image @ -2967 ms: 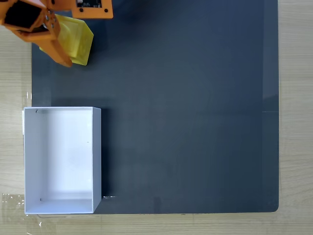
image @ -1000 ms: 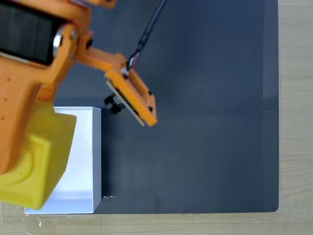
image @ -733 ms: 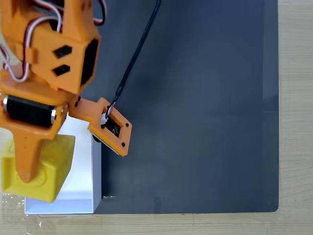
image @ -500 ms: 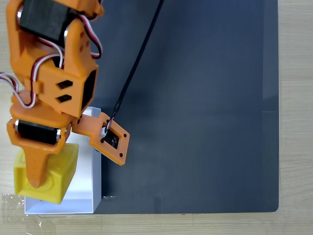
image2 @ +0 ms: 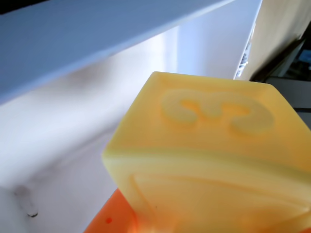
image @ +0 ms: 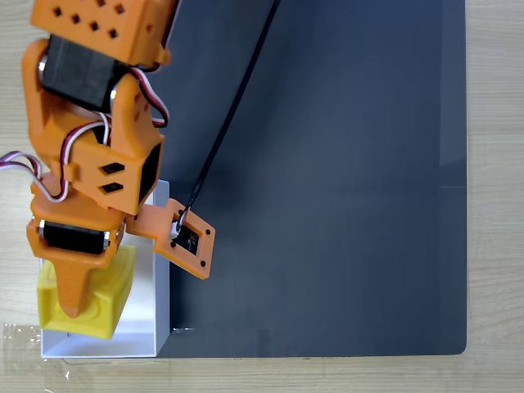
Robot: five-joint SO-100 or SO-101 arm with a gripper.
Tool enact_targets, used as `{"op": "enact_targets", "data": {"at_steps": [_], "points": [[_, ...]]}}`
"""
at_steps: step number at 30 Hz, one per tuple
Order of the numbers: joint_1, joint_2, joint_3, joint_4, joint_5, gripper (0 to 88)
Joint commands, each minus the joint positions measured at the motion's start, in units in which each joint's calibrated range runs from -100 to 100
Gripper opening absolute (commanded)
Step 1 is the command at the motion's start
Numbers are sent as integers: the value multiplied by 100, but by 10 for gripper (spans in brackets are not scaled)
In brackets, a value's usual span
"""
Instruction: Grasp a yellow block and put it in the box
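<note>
In the fixed view, the orange plastic robot arm (image: 98, 147) reaches down from 12 o'clock along the left side of the picture. Its end effector (image: 74, 303) points toward 6 o'clock and is closed on the bright yellow plastic block (image: 102, 299). One orange finger (image: 72, 286) lies across the top of the block, and its tip sits on the round bump there. The other finger is hidden.

The block hangs over the white open-topped box (image: 155, 319), near the box's end at 6 o'clock and close to its left wall. I cannot tell if the block touches the floor of the box. The arm covers the end of the box at 12 o'clock.

A small orange plate with a dark board (image: 188, 244) sticks out of the arm toward 3 o'clock, just past the right wall of the box. A black cable (image: 233, 98) runs from it up to 12 o'clock.

The box sits at the left edge of a big dark grey mat (image: 327, 180). The mat lies on a light wooden desk (image: 495, 205).

In the wrist view, the yellow block (image2: 214, 160) is very close and blurry. A raised number 3 shows on its top face. An orange part of the end effector peeks out under it at 7 o'clock. The white box walls (image2: 73, 145) rise behind the block
</note>
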Motion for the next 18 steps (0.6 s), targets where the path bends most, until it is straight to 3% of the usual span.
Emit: {"op": "enact_targets", "data": {"at_steps": [1, 7, 18], "points": [[39, -103, -304, -129, 125, 212], [30, -103, -304, 438, 282, 343], [-37, -255, -403, 682, 288, 356]]}}
